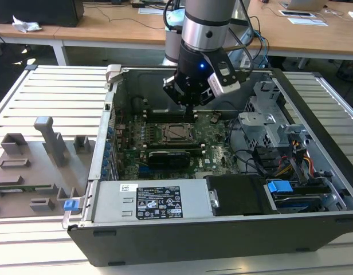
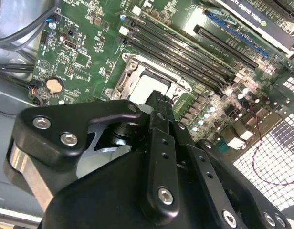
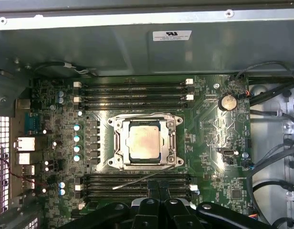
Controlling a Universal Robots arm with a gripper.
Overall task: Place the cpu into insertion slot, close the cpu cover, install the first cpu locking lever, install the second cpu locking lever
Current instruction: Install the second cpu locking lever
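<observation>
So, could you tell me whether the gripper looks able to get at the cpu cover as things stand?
Probably yes: the gripper hangs just above the board beside the cpu cover, and nothing stands between them.

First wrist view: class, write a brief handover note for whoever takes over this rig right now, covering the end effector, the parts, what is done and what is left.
End effector: shut, holding nothing, hovering over the board just beside the slot.
Cpu: lying flat in the slot.
Cover: down, framing the cpu.
Done: cpu placed, cover closed; one lever appears to lie flat along the cover's far edge.
Left: the other lever juts out at an angle over the memory slots, not latched.
</observation>
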